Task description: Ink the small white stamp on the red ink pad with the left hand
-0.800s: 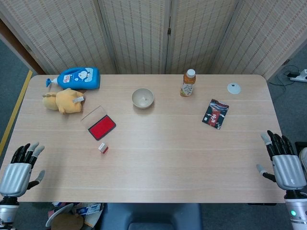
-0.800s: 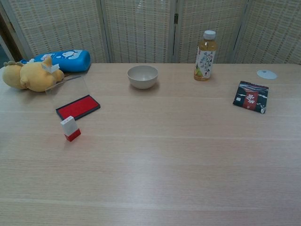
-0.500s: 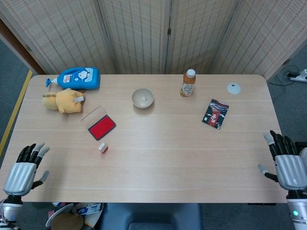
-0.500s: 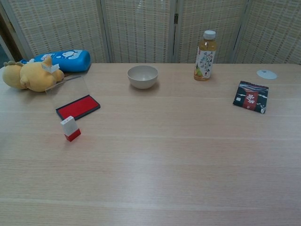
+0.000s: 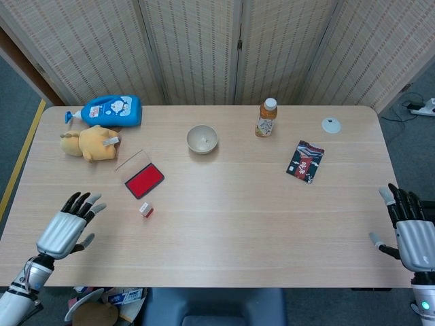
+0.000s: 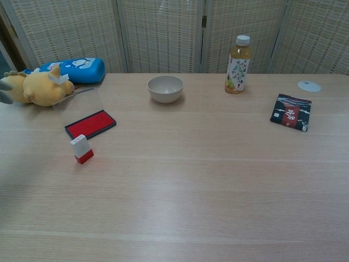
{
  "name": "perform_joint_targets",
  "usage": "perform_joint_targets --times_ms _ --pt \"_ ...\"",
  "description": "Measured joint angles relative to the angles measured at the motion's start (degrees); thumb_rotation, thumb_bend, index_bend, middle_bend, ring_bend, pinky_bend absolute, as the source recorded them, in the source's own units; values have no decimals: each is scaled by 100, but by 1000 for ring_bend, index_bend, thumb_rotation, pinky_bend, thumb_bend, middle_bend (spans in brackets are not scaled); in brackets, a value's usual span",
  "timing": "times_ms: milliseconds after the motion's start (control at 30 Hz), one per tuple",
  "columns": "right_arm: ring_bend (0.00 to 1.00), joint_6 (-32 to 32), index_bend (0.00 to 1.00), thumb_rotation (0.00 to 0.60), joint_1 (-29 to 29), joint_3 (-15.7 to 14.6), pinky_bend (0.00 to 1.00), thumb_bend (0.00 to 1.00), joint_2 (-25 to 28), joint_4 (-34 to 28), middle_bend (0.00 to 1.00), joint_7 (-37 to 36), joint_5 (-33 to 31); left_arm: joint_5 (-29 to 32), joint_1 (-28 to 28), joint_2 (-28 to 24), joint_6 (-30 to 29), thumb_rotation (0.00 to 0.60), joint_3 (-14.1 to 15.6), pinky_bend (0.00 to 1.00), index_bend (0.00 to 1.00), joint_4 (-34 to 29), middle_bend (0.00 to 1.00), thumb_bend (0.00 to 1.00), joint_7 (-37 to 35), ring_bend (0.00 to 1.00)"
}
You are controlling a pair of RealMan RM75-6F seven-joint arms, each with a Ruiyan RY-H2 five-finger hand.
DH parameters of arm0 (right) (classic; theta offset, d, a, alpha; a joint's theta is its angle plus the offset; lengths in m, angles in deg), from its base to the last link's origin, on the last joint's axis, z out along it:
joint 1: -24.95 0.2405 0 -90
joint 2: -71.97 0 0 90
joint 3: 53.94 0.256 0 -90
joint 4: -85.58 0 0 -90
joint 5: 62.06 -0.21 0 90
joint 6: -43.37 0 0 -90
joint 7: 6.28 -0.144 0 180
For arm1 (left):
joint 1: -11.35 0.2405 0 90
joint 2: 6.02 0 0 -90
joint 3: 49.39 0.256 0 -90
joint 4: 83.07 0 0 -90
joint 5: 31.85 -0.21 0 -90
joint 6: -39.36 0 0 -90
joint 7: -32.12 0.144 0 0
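Showing left hand in both views, spread

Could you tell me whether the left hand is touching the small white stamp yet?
Apart. The head view shows bare table between the left hand, fingers spread and holding nothing, and the small white stamp, which stands alone just below the red ink pad.

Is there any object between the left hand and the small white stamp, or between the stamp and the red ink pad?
Nothing visible. Only bare wooden table separates the open left hand from the small white stamp with a red base, and the stamp from the open red ink pad.
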Motion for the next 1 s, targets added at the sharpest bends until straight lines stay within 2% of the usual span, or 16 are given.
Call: perform_joint_targets --times_ms 167,400,633,1000 --pt "0 87 0 600 -19 -105 0 212 -40 49 0 -25 281 135 -530 46 800 600 -67 0 169 2 6 328 146 0" --pt "0 -201 0 600 90 -26 0 212 -9 99 0 -153 13 434 -1363 212 1610 600 -363 48 178 105 73 328 48 0" --pt "0 -240 0 600 122 32 0 212 65 132 0 -380 -62 621 -1864 451 2081 600 -496 62 183 416 192 328 -199 11" --pt "0 -177 0 600 98 36 0 212 120 157 0 -550 -37 805 -2365 743 2562 600 -467 65 175 896 188 328 -559 17"
